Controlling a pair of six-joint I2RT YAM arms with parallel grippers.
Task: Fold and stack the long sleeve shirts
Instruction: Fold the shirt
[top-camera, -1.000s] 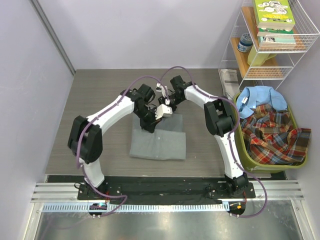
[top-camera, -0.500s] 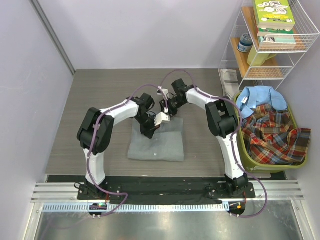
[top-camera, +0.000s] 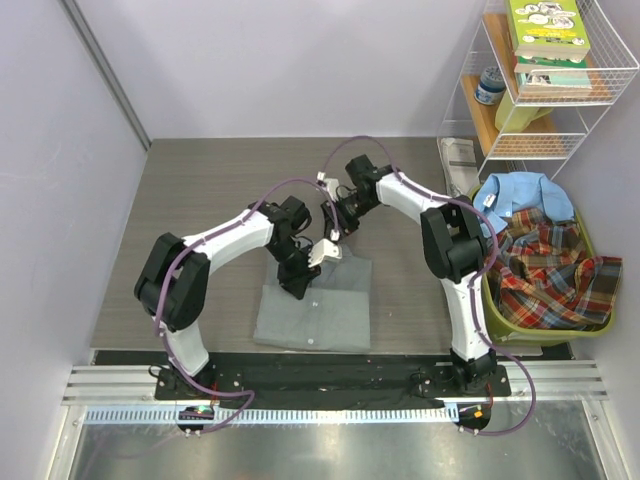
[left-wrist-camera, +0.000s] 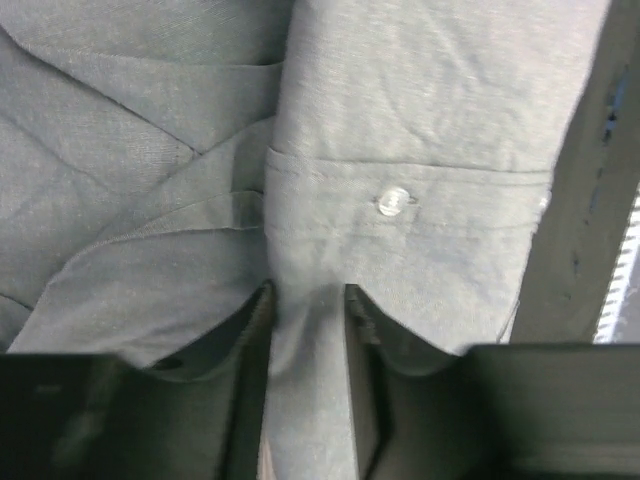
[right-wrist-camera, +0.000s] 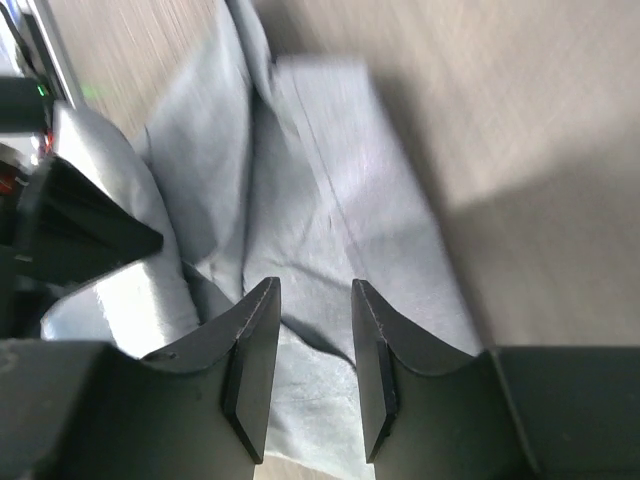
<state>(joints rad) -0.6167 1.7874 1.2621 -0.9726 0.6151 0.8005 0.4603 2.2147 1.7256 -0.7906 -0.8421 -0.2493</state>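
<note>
One seemingly folded grey shirt (top-camera: 312, 310) under parted left gripper (left-wrist-camera: 305, 290) and right gripper (right-wrist-camera: 310, 285); blue shirt (top-camera: 520, 200), plaid shirt (top-camera: 550, 270) waiting at three o'clock.

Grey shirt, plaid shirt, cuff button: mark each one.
grey shirt (top-camera: 318, 318), top external view, middle of folded body.
plaid shirt (top-camera: 548, 275), top external view, bunched middle.
cuff button (left-wrist-camera: 393, 201), left wrist view, button's centre.
</note>
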